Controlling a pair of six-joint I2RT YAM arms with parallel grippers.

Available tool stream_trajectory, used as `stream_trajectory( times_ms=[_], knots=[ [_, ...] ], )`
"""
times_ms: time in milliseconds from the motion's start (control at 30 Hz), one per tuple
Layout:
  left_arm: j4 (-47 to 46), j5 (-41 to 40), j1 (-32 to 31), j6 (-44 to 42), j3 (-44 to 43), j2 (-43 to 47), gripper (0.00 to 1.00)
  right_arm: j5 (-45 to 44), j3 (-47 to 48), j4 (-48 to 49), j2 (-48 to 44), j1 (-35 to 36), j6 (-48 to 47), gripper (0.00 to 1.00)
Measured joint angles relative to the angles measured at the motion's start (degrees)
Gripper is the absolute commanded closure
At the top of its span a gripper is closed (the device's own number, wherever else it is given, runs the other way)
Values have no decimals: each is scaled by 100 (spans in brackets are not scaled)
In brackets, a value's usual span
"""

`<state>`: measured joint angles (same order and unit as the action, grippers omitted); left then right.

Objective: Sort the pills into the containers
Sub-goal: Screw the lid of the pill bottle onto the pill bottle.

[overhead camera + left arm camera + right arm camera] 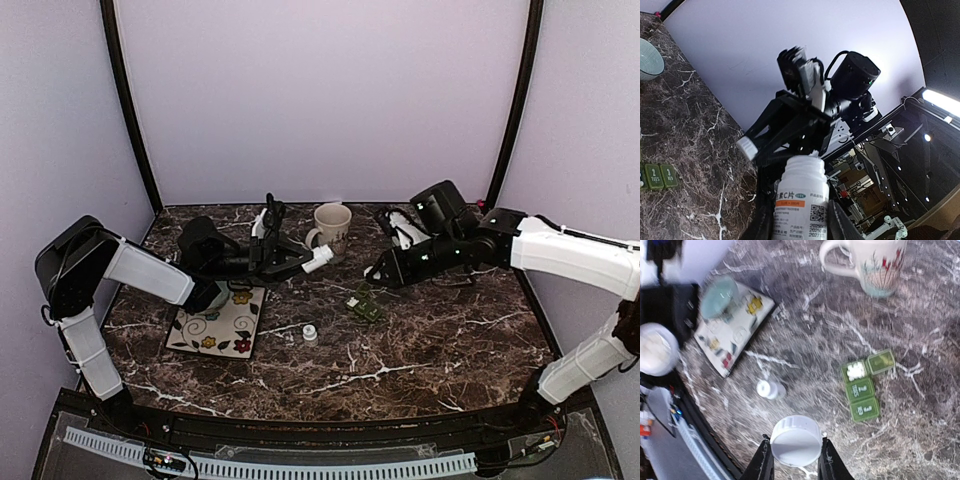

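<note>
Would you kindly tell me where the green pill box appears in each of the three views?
Top external: the green pill box lies just right of centre on the table, below the mug in the picture.
Left wrist: at the left edge, low down, with closed lids showing.
Right wrist: right of centre, one lid open over white pills.
Shared landmark: the mug, in the top and right wrist views only.

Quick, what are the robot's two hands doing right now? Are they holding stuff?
Left gripper: closed on the white pill bottle.
Right gripper: closed on the white bottle cap.
</note>
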<state>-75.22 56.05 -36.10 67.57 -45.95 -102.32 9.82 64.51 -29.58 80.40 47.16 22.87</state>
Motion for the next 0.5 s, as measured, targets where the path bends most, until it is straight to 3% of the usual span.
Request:
stream_trajectory(
  times_ms=[200,500],
  knots=[
    [-81,205,0,157,-13,0,92,938,22,470,-345,-507,304,93],
    [-107,566,0,380,-356,0,92,2105,227,1246,-350,-636,800,93]
  ],
)
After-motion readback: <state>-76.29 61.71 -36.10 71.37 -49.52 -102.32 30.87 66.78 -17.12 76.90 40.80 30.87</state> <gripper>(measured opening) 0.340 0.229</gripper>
